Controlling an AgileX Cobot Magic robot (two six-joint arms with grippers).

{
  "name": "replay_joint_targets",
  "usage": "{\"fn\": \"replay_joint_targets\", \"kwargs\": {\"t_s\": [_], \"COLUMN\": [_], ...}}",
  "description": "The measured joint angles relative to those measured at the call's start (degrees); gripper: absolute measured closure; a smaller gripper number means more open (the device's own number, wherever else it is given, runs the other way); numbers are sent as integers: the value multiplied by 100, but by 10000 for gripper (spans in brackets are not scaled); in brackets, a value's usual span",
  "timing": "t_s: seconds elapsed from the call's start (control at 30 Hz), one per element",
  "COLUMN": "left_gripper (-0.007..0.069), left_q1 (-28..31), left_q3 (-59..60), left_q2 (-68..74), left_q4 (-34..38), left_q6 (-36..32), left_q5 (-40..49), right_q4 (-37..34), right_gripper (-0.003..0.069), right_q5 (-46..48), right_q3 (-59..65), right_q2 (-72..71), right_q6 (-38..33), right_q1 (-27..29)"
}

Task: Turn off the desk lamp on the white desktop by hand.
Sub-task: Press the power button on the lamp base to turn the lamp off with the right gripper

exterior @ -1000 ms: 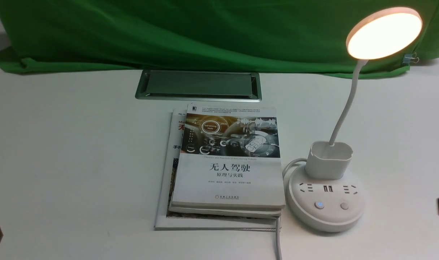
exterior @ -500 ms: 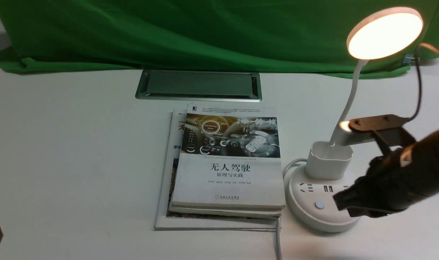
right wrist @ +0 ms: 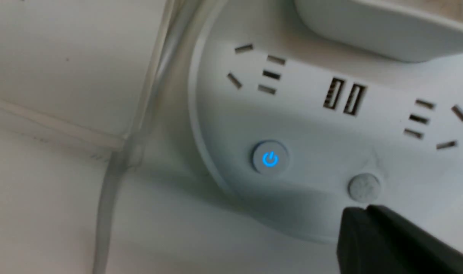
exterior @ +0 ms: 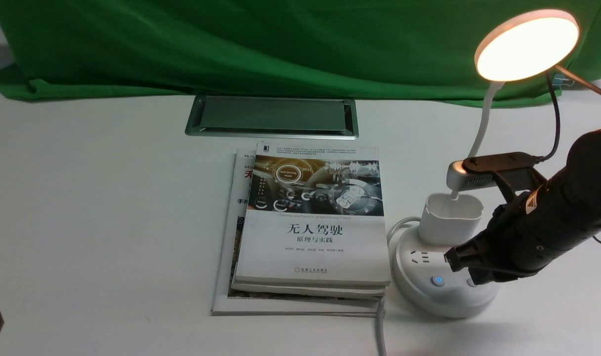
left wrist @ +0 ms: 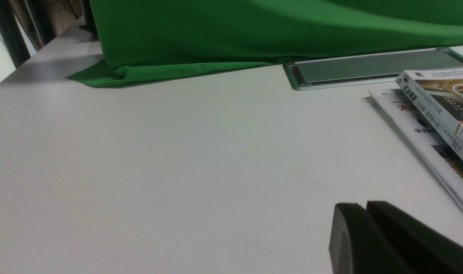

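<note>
Front view: right hand (exterior: 461, 271) over base (exterior: 424, 279) of desk lamp (exterior: 449, 220).

Matte black right gripper (exterior: 461, 269) and arm (exterior: 577, 198), thin dark cable (exterior: 556, 118).

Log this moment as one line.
desk lamp lit | right gripper shut, tip near grey button | left gripper shut, above white desktop
</note>
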State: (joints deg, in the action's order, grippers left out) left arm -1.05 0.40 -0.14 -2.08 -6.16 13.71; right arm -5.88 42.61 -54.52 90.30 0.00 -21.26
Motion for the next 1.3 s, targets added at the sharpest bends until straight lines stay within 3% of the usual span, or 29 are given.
{"fn": "replay_joint_targets", "kwargs": {"t_s": [1.3], "left_gripper": [605], "left_q1": [0], "left_q3": [0], "left_q2": [0], "left_q4": [0], "left_q6": [0], "left_q5": [1], "right_q4": [27], "right_gripper": [622], "right_q5": [-249], "right_q3": [-107], "right_q2": [539], "right_q6": [36], "right_q1": [119]}}
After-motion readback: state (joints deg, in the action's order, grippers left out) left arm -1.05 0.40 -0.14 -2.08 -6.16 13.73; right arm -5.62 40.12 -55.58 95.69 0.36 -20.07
